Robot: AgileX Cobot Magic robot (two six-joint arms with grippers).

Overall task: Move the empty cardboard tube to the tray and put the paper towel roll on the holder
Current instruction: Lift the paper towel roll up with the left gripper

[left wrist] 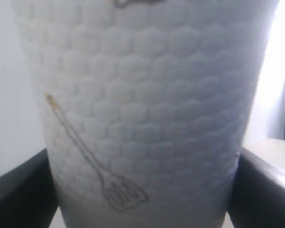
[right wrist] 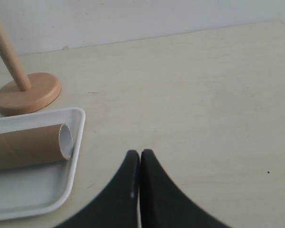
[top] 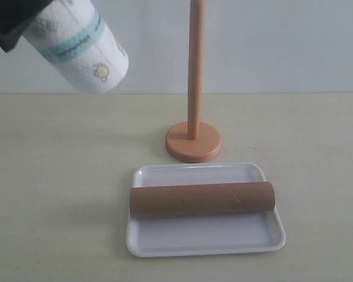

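Observation:
The brown cardboard tube (top: 202,198) (right wrist: 26,146) lies lengthwise across the white tray (top: 206,235) (right wrist: 35,192). Just behind the tray stands the wooden holder (top: 194,138) (right wrist: 27,92), its pole bare. The paper towel roll (top: 79,44) (left wrist: 142,118) hangs tilted in the air at the upper left, well left of the pole, with my left gripper (top: 9,23) shut on it; black fingers (left wrist: 19,194) press both its sides. My right gripper (right wrist: 140,154) is shut and empty, above the table beside the tray's end; it does not show in the exterior view.
A pale wooden table (top: 59,176) runs to a plain white wall (top: 282,41) behind it. Bare tabletop lies on both sides of the tray.

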